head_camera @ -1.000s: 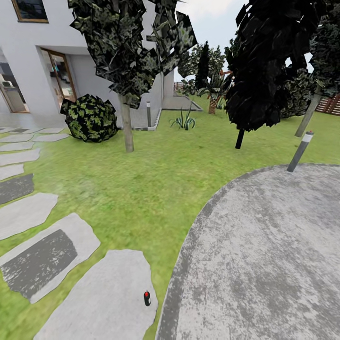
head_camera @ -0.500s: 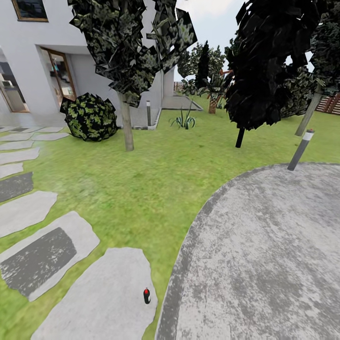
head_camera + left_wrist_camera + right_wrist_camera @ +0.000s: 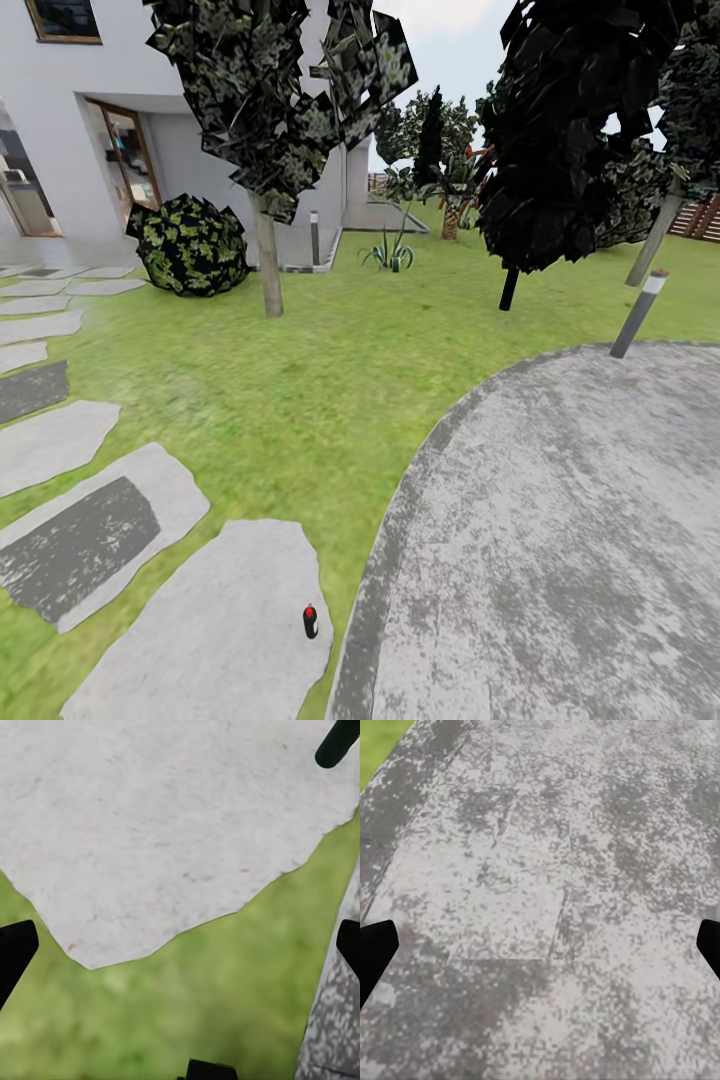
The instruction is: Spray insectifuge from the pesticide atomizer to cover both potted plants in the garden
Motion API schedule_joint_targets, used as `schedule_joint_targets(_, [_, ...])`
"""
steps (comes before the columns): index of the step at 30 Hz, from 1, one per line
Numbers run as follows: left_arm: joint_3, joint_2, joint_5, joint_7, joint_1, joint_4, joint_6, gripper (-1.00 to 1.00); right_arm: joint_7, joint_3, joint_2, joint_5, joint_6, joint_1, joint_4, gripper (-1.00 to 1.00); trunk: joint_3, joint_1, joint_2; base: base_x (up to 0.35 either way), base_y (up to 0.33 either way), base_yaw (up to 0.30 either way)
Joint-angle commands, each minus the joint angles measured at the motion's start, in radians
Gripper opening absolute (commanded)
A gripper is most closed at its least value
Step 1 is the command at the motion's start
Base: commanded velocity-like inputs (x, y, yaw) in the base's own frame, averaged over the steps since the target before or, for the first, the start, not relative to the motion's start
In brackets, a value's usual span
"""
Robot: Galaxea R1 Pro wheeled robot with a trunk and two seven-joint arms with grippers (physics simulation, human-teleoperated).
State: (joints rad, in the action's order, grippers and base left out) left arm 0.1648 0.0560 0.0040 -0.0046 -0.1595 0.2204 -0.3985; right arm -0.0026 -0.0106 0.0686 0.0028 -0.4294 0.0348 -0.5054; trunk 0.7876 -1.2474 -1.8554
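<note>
The round grey patio is the landmark. The lawn borders it. Beside its edge lies a stepping stone; the pesticide atomizer stands upright there. Both tools, left and right, are spread wide.

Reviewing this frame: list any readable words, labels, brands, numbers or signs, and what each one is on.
None: no legible text in any of the views.
Spray bottle on the pale stepping stone: it shows a red spot near the top, but any label is too small to read.
House wall and windows: no sign or number can be made out.
Lamp post by the patio: no markings seen.
</note>
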Motion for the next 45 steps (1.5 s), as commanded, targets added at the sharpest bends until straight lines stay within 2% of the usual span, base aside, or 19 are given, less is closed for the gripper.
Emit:
schedule_joint_targets(1, [0.002, 0.001, 0.000, -0.002, -0.003, 0.001, -0.001, 1.00, 0.000, -0.001, 0.000, 0.000, -0.003, 0.001, 0.004, 1.00, 0.004, -0.004, -0.008, 0.000, 0.000, 0.000])
schedule_joint_targets(5, [0.004, 0.009, 0.000, -0.006, -0.026, 0.007, 0.014, 1.00, -0.003, -0.003, 0.001, -0.002, -0.002, 0.001, -0.021, 1.00, 0.017, -0.019, -0.036, 0.000, 0.000, 0.000])
schedule_joint_targets(8, [-0.001, 0.012, -0.003, -0.007, -0.089, 0.008, 0.018, 1.00, -0.003, -0.004, 0.005, -0.003, -0.001, 0.004, -0.093, 1.00, 0.026, -0.031, -0.057, 0.000, 0.000, 0.000])
schedule_joint_targets(11, [-0.010, 0.011, -0.011, -0.007, -0.182, 0.005, 0.050, 1.00, -0.003, -0.006, 0.010, -0.003, 0.017, 0.018, -0.213, 1.00, 0.035, -0.042, -0.078, 0.000, 0.000, 0.000])
schedule_joint_targets(14, [-0.029, 0.005, -0.040, -0.007, -0.251, 0.008, 0.116, 1.00, -0.004, -0.006, 0.015, -0.003, 0.083, 0.055, -0.292, 1.00, 0.045, -0.054, -0.099, 0.000, 0.000, 0.000])
schedule_joint_targets(16, [-0.041, -0.003, -0.073, -0.006, -0.318, 0.009, 0.171, 1.00, -0.004, -0.007, 0.016, -0.003, 0.201, 0.132, -0.341, 1.00, 0.051, -0.061, -0.113, 0.000, 0.000, 0.000])
schedule_joint_targets(19, [-0.046, -0.006, -0.088, -0.008, -0.362, 0.008, 0.193, 1.00, -0.003, -0.019, 0.017, -0.004, 0.311, 0.220, -0.357, 1.00, 0.060, -0.073, -0.134, 0.000, 0.000, 0.000])
schedule_joint_targets(23, [-0.050, -0.004, -0.093, -0.009, -0.370, 0.006, 0.195, 1.00, 0.004, -0.067, 0.014, -0.003, 0.348, 0.255, -0.357, 1.00, 0.073, -0.088, -0.162, 0.000, 0.000, 0.000])
schedule_joint_targets(25, [-0.052, -0.002, -0.094, -0.009, -0.370, 0.006, 0.194, 1.00, 0.008, -0.076, 0.013, -0.002, 0.353, 0.259, -0.356, 1.00, 0.079, -0.096, -0.176, 0.000, 0.000, 0.000])
schedule_joint_targets(32, [-0.051, 0.002, -0.094, -0.009, -0.367, 0.003, 0.190, 1.00, 0.009, -0.084, 0.013, 0.001, 0.357, 0.263, -0.346, 1.00, 0.101, -0.123, -0.225, 0.000, 0.000, -0.027])
schedule_joint_targets(45, [-0.050, -0.003, -0.096, -0.009, -0.368, -0.004, 0.153, 1.00, 0.009, -0.085, 0.016, 0.000, 0.357, 0.263, -0.320, 1.00, 0.135, -0.172, -0.316, 0.000, 0.000, -0.267])
